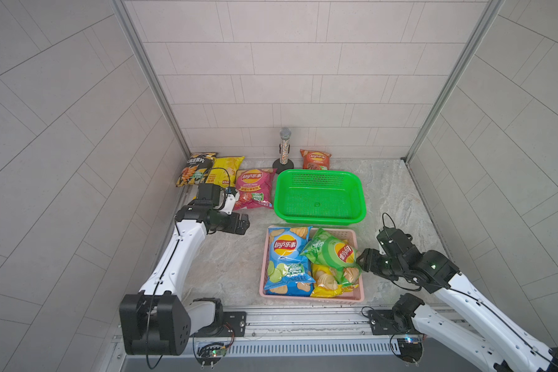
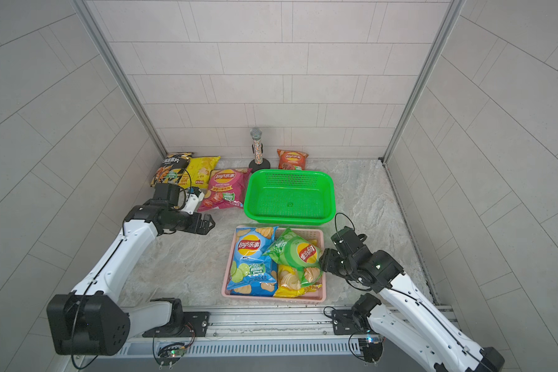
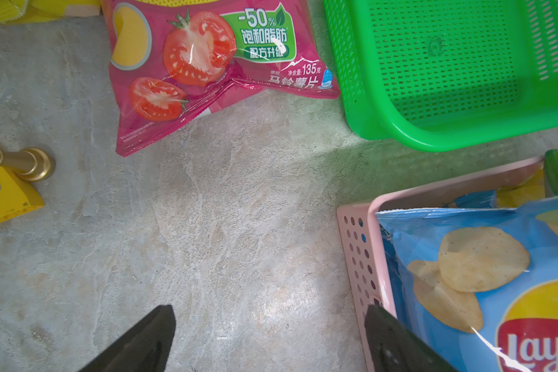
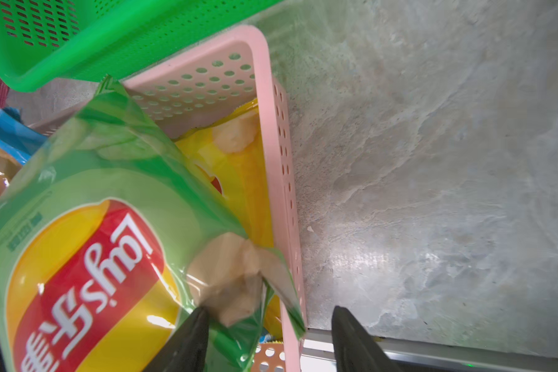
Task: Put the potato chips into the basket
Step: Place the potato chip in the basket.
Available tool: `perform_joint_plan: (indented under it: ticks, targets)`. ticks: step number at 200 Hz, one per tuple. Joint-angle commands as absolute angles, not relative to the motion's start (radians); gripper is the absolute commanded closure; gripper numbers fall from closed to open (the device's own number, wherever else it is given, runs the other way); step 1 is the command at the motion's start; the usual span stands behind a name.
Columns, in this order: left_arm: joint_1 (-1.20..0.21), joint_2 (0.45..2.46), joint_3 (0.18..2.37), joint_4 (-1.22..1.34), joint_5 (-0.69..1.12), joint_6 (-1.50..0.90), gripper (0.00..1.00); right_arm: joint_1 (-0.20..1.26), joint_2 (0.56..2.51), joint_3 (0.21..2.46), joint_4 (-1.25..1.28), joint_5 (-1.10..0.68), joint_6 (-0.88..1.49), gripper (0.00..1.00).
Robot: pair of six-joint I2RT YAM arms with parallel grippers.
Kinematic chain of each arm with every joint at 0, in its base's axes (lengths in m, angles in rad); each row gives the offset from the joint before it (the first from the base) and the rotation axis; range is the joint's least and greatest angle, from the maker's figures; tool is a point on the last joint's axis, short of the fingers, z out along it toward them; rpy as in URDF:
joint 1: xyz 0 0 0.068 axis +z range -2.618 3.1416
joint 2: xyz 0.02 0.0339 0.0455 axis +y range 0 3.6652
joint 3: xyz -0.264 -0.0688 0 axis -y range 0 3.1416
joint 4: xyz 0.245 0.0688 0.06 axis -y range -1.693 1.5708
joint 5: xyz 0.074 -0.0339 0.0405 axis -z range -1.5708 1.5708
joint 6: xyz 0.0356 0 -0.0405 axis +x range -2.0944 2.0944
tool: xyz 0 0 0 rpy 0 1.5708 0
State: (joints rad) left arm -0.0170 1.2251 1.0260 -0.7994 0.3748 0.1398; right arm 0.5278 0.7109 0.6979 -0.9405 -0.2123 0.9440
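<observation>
In both top views, the blue bag (image 1: 285, 261), green bag (image 1: 331, 254) and yellow bag (image 1: 326, 285) are being held by the pink basket (image 1: 355, 294). In the left wrist view, the left gripper (image 3: 269, 309) is being shown spread above the table (image 3: 239, 209). In the right wrist view, the right gripper (image 4: 269, 310) is being shown agape at the green bag's corner, unclamped.

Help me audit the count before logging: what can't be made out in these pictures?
- Yellow bag in the pink basket: mostly under the green bag, both top views.
- Orange bag: bottom hidden by the green basket rim, top views; print too small.
- Gold peg: cut off by the left wrist view's edge.
- Green bag's corner: blurred, right wrist view.
</observation>
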Motion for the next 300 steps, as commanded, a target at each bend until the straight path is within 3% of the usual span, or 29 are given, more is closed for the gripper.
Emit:
perform_joint_plan:
  ticks: [1, 59, 148, 236, 286, 300]
  targets:
    - [-0.012, 1.227, 1.023, -0.811, 0.372, 0.156, 0.01, 0.463, 0.698, 0.661, -0.828, -0.354, 0.894, 0.39]
    - [-0.012, 1.233, 1.023, -0.811, 0.366, 0.155, 0.00, 0.370, 0.679, 0.654, -0.797, -0.504, 0.866, 0.42]
    - [-0.012, 1.235, 1.023, -0.811, 0.365, 0.155, 0.00, 0.263, 0.731, 0.697, -0.850, -0.476, 0.716, 0.43]
    - [-0.012, 1.239, 1.025, -0.811, 0.366, 0.153, 0.01, 0.220, 0.799, 0.668, -0.757, -0.584, 0.661, 0.51]
    - [-0.012, 1.243, 1.026, -0.813, 0.367, 0.152, 0.01, 0.204, 0.777, 0.639, -0.758, -0.580, 0.663, 0.64]
    - [-0.012, 1.242, 1.026, -0.812, 0.367, 0.153, 0.01, 0.201, 0.768, 0.641, -0.767, -0.573, 0.663, 0.79]
